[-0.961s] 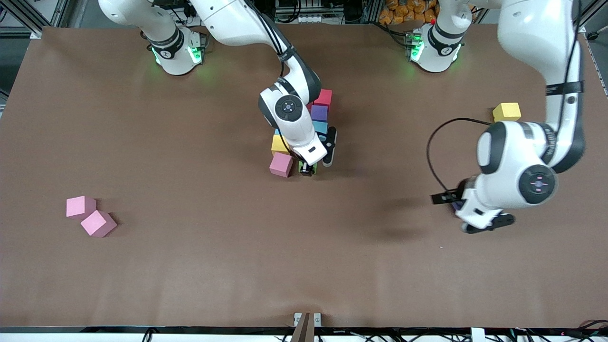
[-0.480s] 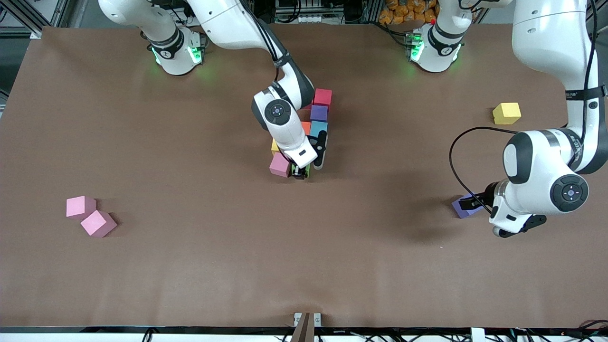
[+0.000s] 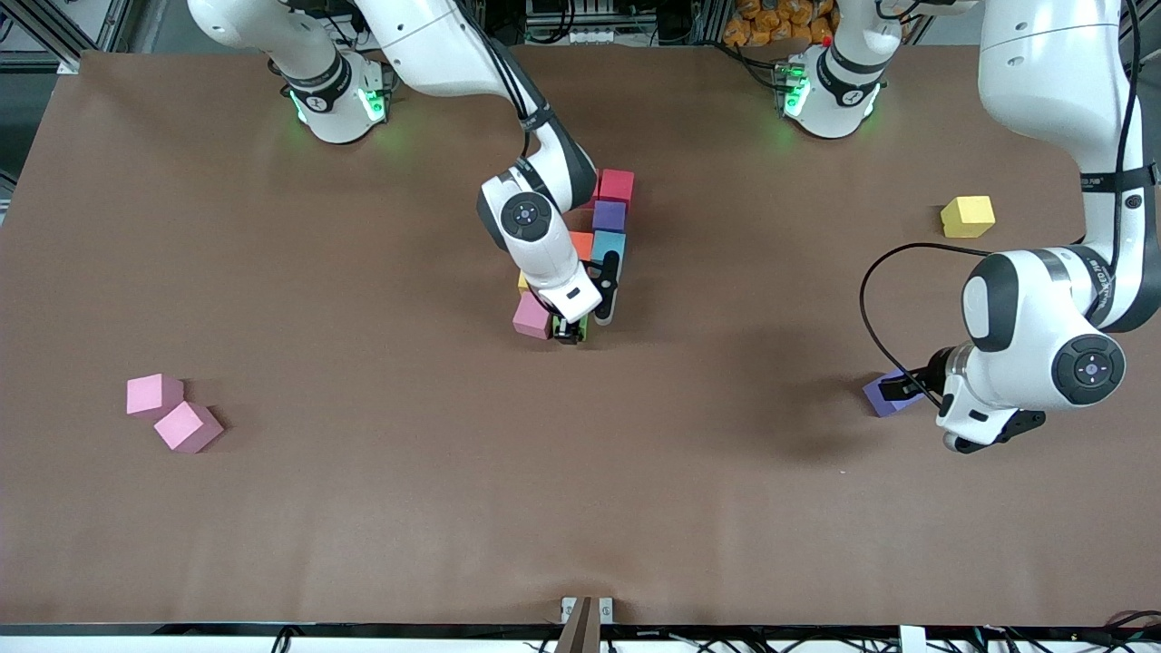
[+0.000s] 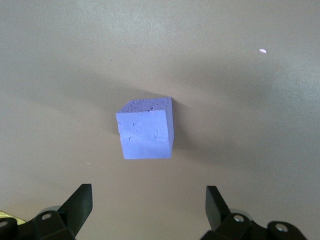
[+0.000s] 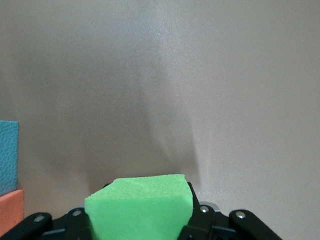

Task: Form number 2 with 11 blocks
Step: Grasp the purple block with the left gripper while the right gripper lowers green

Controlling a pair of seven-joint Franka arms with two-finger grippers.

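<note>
Front view: I've got the right gripper (image 3: 570, 332) down at the near end of the block cluster mid-counter (image 3: 363, 526), jaws clamped on a green block (image 3: 581, 325) just beside the pink block (image 3: 532, 316). Partial number 2 (image 3: 599, 238) runs away from the camera: yellow (image 3: 523, 281), orange (image 3: 582, 244), light blue (image 3: 609, 246), purple (image 3: 609, 215), crimson (image 3: 617, 186); my arm hides much of it. The left gripper (image 3: 907, 388) sits over a loose purple block (image 3: 880, 396) toward the left arm's end, jaws wide apart. A spare yellow block (image 3: 968, 216) lies farther from the camera at that end. Two pink blocks (image 3: 172, 413) touch each other toward the right arm's end.

Left wrist view: loose purple block (image 4: 146, 127) on the counter, clear of both fingertips (image 4: 80, 200), nothing gripped.

Right wrist view: green block (image 5: 140, 207) is held between the jaws; light blue (image 5: 8, 156) and orange (image 5: 11, 211) edges show at the frame's side.
</note>
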